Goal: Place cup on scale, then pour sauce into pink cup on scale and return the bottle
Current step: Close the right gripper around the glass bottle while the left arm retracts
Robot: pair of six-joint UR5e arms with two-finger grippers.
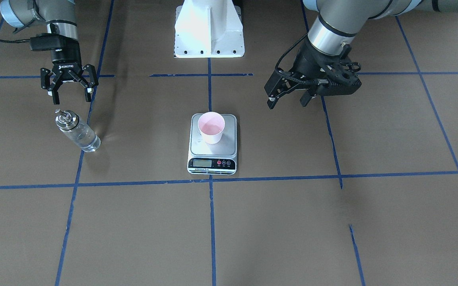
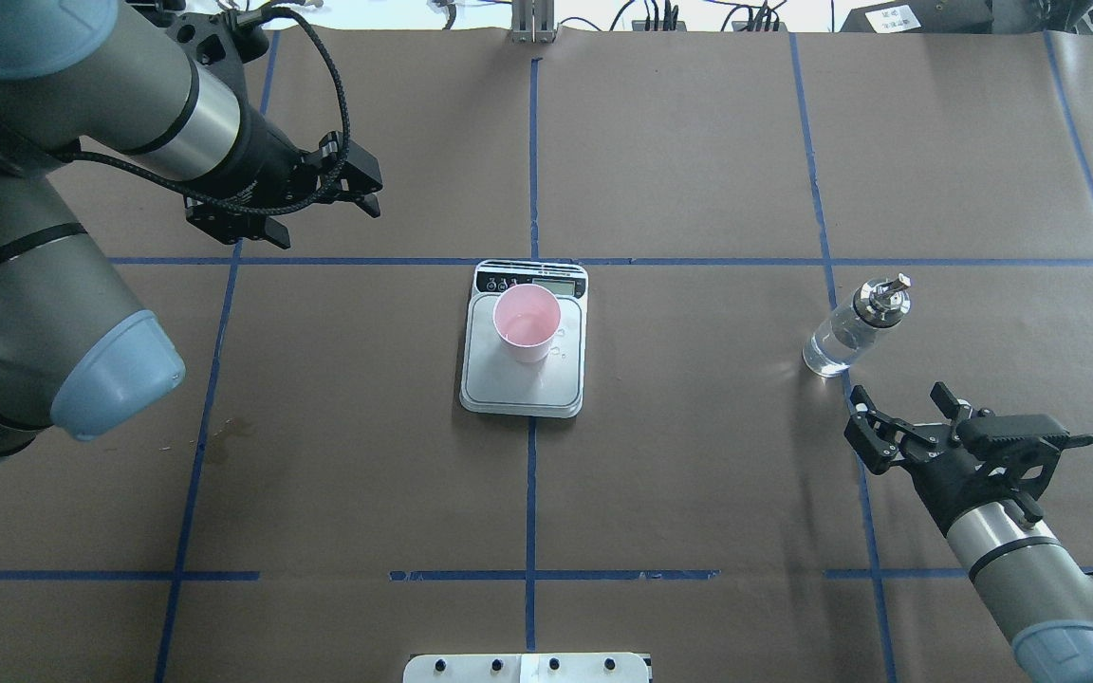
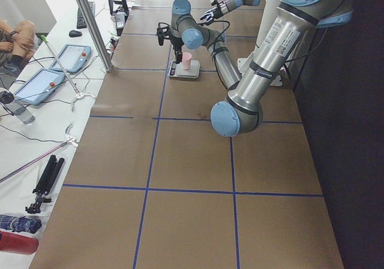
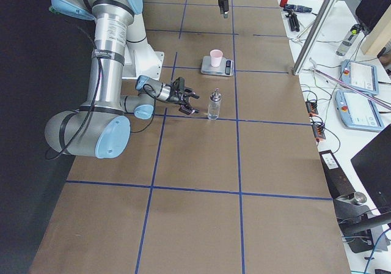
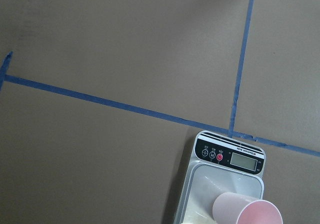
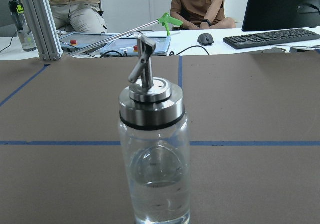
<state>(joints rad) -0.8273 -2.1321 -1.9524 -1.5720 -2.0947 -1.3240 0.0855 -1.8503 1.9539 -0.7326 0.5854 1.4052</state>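
Observation:
The pink cup (image 2: 527, 323) stands upright on the silver scale (image 2: 520, 391) at the table's middle; both also show in the front view, cup (image 1: 211, 127) and scale (image 1: 212, 151), and in the left wrist view (image 5: 247, 211). The clear glass bottle (image 2: 845, 332) with its silver cap and spout stands upright on the table to the right, apart from the scale, with clear sauce (image 6: 156, 194) in its lower part. My right gripper (image 2: 899, 410) is open and empty, just behind the bottle and not touching it. My left gripper (image 2: 319, 211) is open and empty, raised to the far left of the scale.
Blue tape lines (image 2: 531, 171) cross the brown table. The white robot base (image 1: 209, 29) stands behind the scale. Operators sit beyond the far edge with a keyboard (image 6: 270, 38) and tablets (image 4: 360, 78).

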